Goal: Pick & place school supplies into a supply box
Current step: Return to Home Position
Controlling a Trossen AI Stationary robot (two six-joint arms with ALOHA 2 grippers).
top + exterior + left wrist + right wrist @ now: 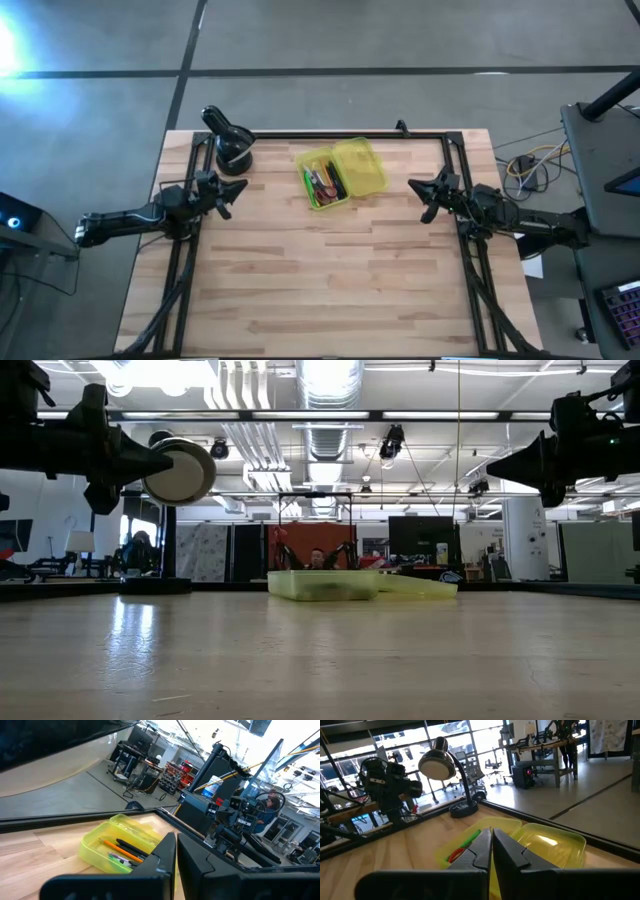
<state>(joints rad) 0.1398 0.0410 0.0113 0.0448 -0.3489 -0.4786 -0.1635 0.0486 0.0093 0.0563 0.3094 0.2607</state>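
Hanging raised at opposite sides of the wooden table [320,290], the left gripper [174,851] and right gripper [491,845] point inward, each with its jaws closed together on nothing. Farther back, at mid-width, the supply box [362,163] lies open, the school supplies [325,185] heaped in the half nearer the left arm, the other half empty. Such pens and pencils look light, stiff and slick, likely to roll; a pinch across mid-barrel would suit, and the red-handled scissors [455,855] near the pivot. The thin plastic case would probably skid if nudged. A black desk lamp [232,140] stands at the far left.
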